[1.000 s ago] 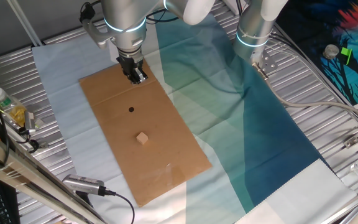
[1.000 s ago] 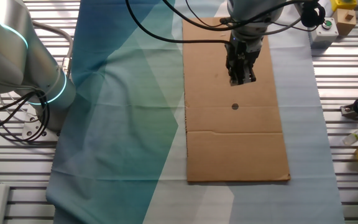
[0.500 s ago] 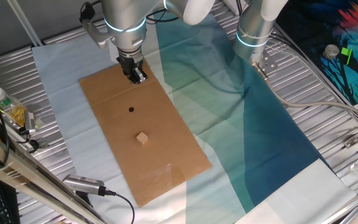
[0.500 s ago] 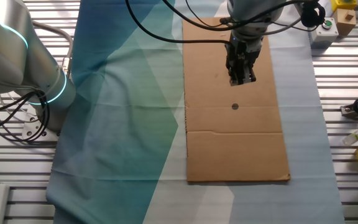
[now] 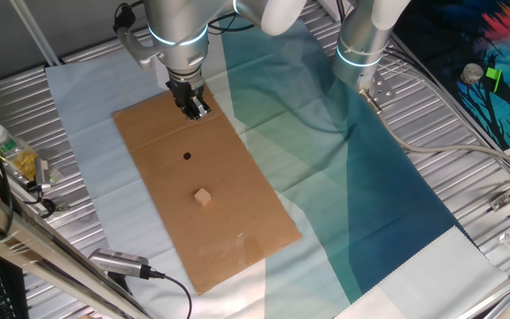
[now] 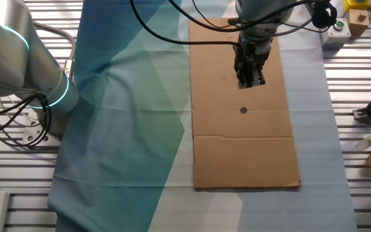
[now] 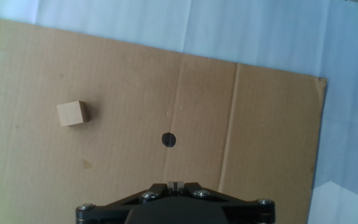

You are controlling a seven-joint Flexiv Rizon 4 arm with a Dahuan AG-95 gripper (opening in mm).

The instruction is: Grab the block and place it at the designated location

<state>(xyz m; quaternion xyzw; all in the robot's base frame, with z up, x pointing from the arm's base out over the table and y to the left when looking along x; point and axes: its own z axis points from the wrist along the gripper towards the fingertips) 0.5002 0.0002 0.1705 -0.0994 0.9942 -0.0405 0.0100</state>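
The gripper [image 5: 199,110] hangs over the far end of the cardboard sheet [image 5: 237,239], its fingers apparently pressed together and holding nothing. The block [image 5: 203,197] sits mid-sheet, toward the near end, well apart from the black dot [image 5: 187,157].

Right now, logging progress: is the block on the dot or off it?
Off: the block lies apart from the black dot, both on the cardboard sheet.
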